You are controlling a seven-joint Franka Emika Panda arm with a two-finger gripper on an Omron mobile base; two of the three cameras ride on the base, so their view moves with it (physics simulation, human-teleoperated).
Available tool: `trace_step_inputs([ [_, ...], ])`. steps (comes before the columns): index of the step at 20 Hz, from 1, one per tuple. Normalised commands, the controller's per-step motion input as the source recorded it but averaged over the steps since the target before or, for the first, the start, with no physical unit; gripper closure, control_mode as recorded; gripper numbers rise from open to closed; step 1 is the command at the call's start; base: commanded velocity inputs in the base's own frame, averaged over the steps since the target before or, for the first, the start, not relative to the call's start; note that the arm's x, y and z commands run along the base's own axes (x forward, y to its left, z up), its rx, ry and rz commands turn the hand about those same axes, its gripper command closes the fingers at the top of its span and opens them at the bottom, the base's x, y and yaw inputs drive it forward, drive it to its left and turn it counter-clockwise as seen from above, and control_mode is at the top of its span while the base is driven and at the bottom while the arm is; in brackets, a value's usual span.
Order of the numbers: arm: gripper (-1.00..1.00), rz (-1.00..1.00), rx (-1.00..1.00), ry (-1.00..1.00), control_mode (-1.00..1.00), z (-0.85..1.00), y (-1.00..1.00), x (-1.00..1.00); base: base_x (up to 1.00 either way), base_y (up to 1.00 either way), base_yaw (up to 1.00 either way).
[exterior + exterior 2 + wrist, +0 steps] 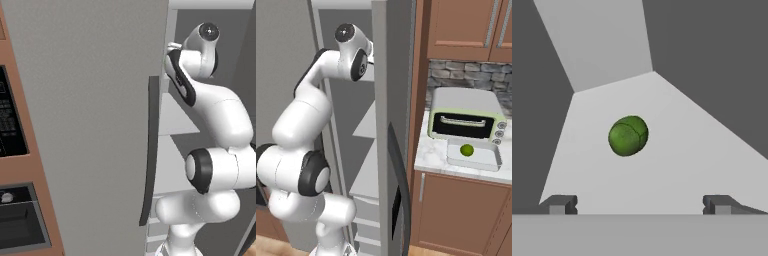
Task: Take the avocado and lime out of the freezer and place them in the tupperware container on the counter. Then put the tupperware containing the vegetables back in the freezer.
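A: One fruit down, going by the right base view: small bright yellow-green round lime (466, 149) lying in the shallow pale white rectangular tupperware container (491, 161), on the white marbled stone bench (428, 155), just in front of the grey-and-green toaster oven (466, 119). White arm reaching past the flat grey door (387, 100) into the tall grey freezer (343, 15).

B: Same from the left base view? Wrist tucked behind the door edge, beside the long dark vertical handle (151, 150), tips hidden there.

A: Yes. Now the hand view: small rounded dull dark green avocado (628, 135) resting on a white shelf (677, 150), ahead of the tool (639, 204) and a touch off centre. Jaws spread wide, nothing between them.

B: So, probably the approach to the avocado. Best done how?

A: Shift slightly toward the fruit until centred between the tips, then straight forward and down, low enough to straddle the widest part. Slow closing, since a rounded thing likely rolls if nudged by one finger first. Clear of the shelf walls on the way out.
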Motion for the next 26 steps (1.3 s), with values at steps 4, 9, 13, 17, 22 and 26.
trace_step_inputs([
  [4,-1.0,0.0,0.0,0.0,-1.0,-0.02,0.0,0.43,0.0,0.0,0.0],
  [9,-1.0,0.0,0.0,0.02,-1.0,-0.1,-0.03,0.35,0.0,0.0,0.0],
  [13,-1.0,0.0,0.02,0.03,-1.0,-0.18,-0.08,0.33,0.0,0.0,0.0],
  [17,-1.0,0.0,0.03,0.02,-1.0,-0.2,-0.11,0.32,0.0,0.0,0.0],
  [22,-1.0,0.01,0.03,0.02,-1.0,-0.12,-0.08,0.4,0.0,0.0,0.0],
  [26,-1.0,0.01,0.02,0.03,-1.0,-0.11,-0.01,0.44,0.0,0.0,0.0],
])
